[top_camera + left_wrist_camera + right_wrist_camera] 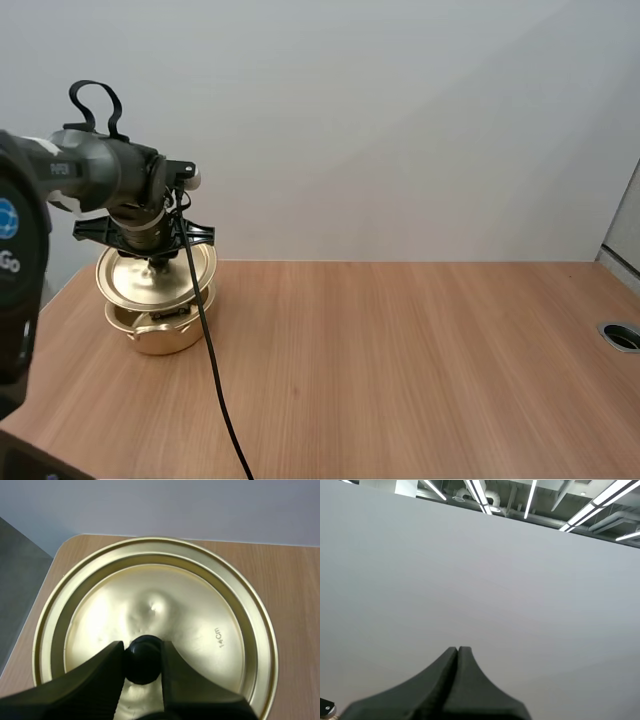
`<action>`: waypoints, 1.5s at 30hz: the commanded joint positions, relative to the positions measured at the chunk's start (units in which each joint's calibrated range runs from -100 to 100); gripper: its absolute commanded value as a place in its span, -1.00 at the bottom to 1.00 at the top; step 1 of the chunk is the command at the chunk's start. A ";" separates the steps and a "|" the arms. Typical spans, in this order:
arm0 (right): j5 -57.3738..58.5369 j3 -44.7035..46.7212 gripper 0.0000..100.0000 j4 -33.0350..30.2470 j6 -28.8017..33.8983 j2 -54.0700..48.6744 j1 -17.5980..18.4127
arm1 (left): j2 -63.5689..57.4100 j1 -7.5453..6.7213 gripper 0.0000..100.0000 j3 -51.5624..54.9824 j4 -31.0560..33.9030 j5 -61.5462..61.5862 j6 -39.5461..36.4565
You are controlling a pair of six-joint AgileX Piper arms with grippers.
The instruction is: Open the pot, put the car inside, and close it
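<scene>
Pinching the black round knob (pixel 143 662) of the golden metal lid (pixel 200 605), the fingers of the left gripper (pixel 141 650) hold it over the golden pot (pixel 160 335) at the left rear corner of the wooden bench (pixel 400 360). Keep the lid level and centred on the rim. The fingers of the right gripper (pixel 458 652) lie closed, empty.

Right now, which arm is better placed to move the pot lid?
Left. The left gripper is shut on the black knob of the lid, which sits right over the gold pot at the table's left end. The right gripper is shut on nothing, aimed away from the table.
</scene>
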 commanded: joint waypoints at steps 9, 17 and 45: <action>0.00 0.09 -1.00 -1.27 0.77 -2.49 -0.01 | 6.42 0.04 -1.00 -2.59 0.18 7.07 0.01; 0.00 0.09 -1.00 -1.38 1.06 -3.74 -0.01 | 9.89 0.04 -1.00 -3.99 0.55 6.69 0.01; 0.00 0.09 -1.00 -1.38 2.09 -3.98 -0.01 | 19.92 0.04 -1.00 -3.99 0.55 2.50 0.01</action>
